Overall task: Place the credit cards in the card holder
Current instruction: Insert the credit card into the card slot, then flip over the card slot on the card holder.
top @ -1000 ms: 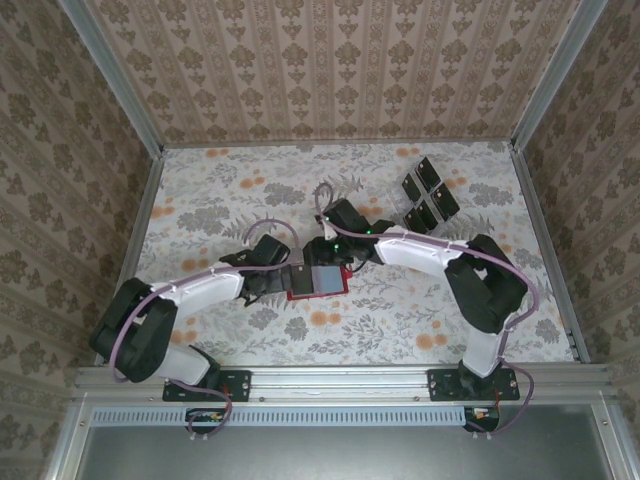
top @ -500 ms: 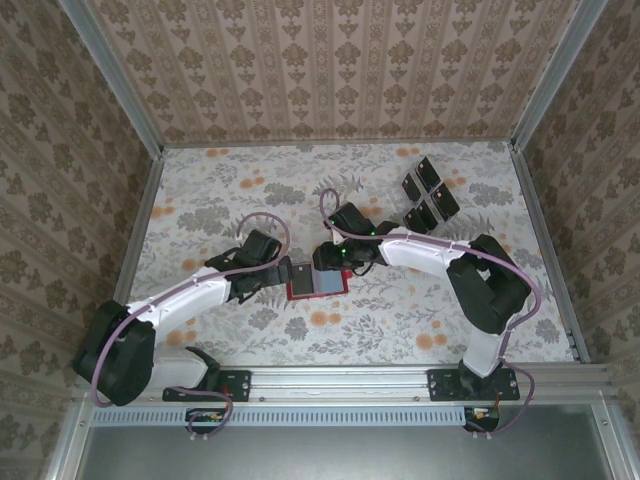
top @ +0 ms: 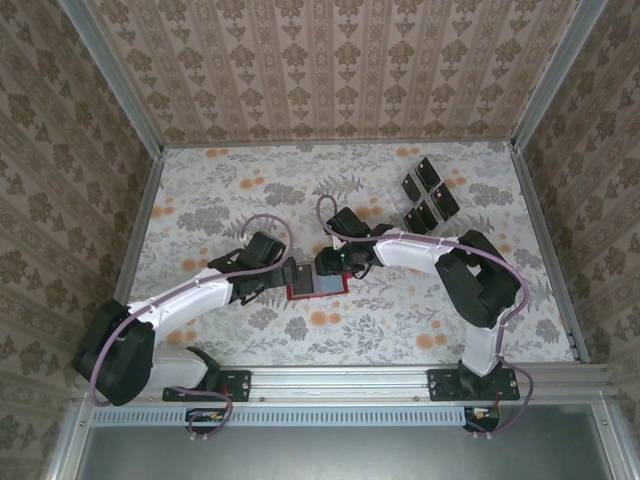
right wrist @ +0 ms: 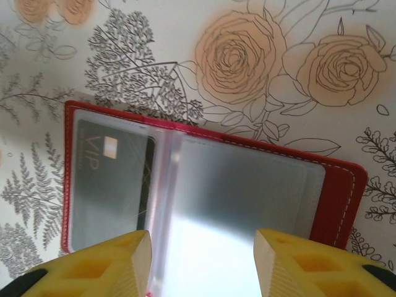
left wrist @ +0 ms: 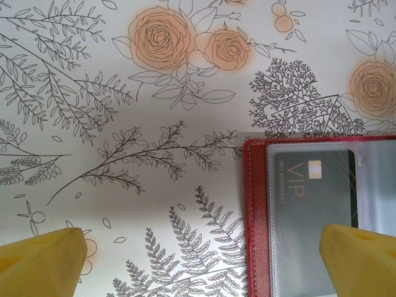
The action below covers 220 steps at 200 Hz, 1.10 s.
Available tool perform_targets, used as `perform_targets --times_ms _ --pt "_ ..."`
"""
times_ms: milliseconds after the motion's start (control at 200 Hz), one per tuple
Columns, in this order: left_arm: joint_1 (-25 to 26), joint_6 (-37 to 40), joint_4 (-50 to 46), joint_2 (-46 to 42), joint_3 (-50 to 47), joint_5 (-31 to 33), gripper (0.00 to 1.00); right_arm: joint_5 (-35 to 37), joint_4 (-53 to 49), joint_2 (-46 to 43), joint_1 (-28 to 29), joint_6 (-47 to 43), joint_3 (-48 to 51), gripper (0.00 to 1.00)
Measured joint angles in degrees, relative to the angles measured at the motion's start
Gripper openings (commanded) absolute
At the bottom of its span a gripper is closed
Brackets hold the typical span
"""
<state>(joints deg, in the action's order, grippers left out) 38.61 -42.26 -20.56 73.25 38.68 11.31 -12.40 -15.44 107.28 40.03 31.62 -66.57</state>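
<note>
Reading "VIP" on one card [right wrist: 108, 179] inside the card holder [right wrist: 340, 192] needs the wrist views; the top view adds five loose cards [top: 443, 202]. The left gripper [left wrist: 201, 260] stands wide apart, the right gripper [right wrist: 201, 263] half spread.

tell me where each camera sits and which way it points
Top external: above and behind the arm bases, looking down on the floral-print table; both white arms show, left claw and right claw close together over the flat red folding card holder.
Left wrist: on the left arm, looking down at the holder's corner; its yellow fingertips wide apart.
Right wrist: on the right arm, looking down into the open holder; its yellow fingertips flank a clear sleeve.
Shared: both wrist views catch the dark VIP credit card pocketed in the holder.
</note>
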Motion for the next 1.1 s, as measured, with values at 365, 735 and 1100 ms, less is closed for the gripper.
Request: perform_targets --times_ms 365,735,1100 --pt "3.1 -0.2 1.6 1.4 0.0 0.1 1.0 -3.2 4.8 1.8 0.1 2.8 1.2 0.48" --pt "9.5 -1.4 6.1 -0.7 -4.9 1.2 1.0 -5.5 10.9 2.3 0.1 10.3 2.8 0.48" --pt "12.8 -2.8 11.0 -0.7 -7.1 3.3 1.0 -5.8 13.3 2.3 0.1 14.0 3.7 0.49"
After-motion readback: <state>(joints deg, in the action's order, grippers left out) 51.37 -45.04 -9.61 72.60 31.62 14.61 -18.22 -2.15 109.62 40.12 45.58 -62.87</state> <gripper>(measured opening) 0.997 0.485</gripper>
